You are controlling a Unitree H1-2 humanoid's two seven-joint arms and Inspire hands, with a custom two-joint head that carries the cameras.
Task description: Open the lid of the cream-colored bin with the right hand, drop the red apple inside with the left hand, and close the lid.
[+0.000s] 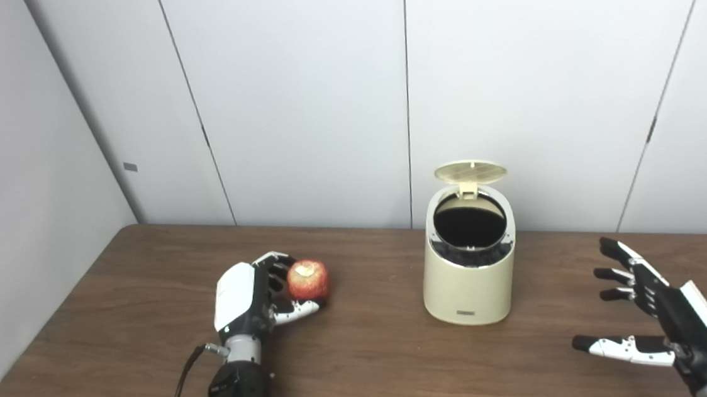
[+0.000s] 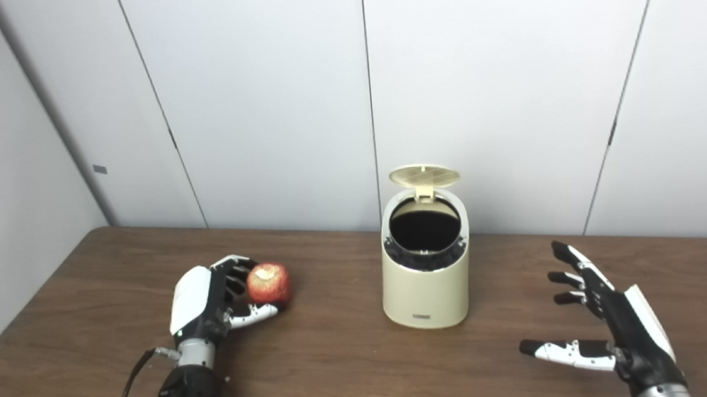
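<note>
A cream-colored bin (image 1: 468, 271) stands upright on a brown wooden tabletop (image 1: 367, 374), a little right of centre, with its round lid (image 1: 471, 172) already tipped up and back on its rear hinge so the dark opening faces upward. To the left, well apart from the bin, a red apple (image 1: 308, 280) sits low at the tabletop, and the left hand (image 1: 248, 298) is wrapped around it: its fingers (image 1: 275, 263) curl over the far side and the thumb presses from the near side, so the hand appears to be grasping the apple, though whether the fruit has left the surface cannot be told. The right hand (image 1: 659, 316) hovers to the right of the bin, clear of it, fingers spread apart and holding nothing. The step in hand looks to be lifting the apple and carrying it to the bin. To do this well, the left hand should keep a firm hold, rise above the rim, centre the apple over the opening without brushing the raised lid, and only then release.
</note>
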